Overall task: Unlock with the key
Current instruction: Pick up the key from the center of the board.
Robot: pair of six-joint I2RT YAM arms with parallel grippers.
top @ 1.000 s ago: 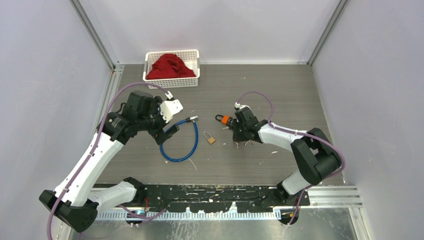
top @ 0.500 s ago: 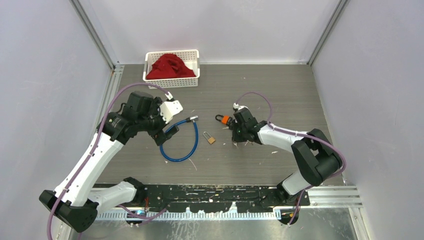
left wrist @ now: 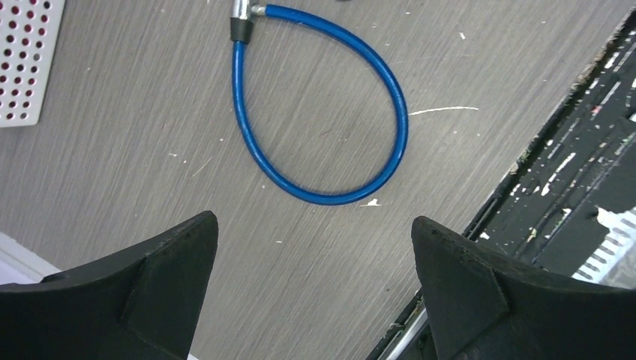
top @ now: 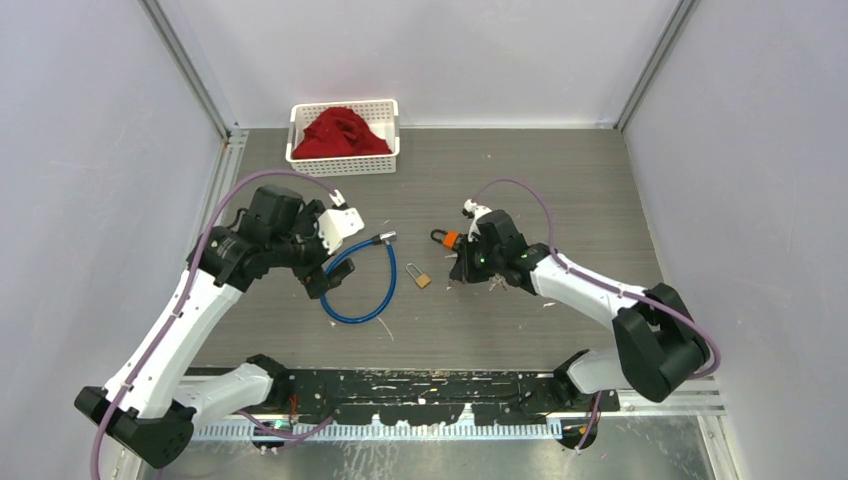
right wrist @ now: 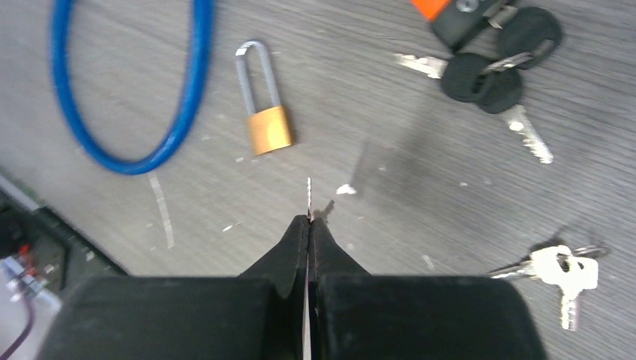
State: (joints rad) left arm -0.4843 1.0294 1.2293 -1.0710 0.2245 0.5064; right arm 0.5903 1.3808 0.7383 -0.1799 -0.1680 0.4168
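Note:
A small brass padlock (top: 420, 276) with a steel shackle lies flat on the table; it also shows in the right wrist view (right wrist: 268, 126). My right gripper (right wrist: 308, 222) is shut on a thin silver key (right wrist: 308, 196) seen edge-on, its blade sticking out past the fingertips above the table, short of the padlock. In the top view the right gripper (top: 462, 272) is just right of the padlock. My left gripper (left wrist: 315, 232) is open and empty above the table near the blue cable lock (left wrist: 330, 112), which also shows in the top view (top: 362, 285).
An orange and black padlock with black-headed keys (right wrist: 487, 67) lies behind my right gripper, and a silver key bunch (right wrist: 562, 270) to its right. A white basket (top: 343, 150) with a red cloth stands at the back left. The black base rail (left wrist: 570, 180) runs along the near edge.
My right gripper has lifted and moved slightly left toward the brass padlock with the key held. The left arm has shifted a little.

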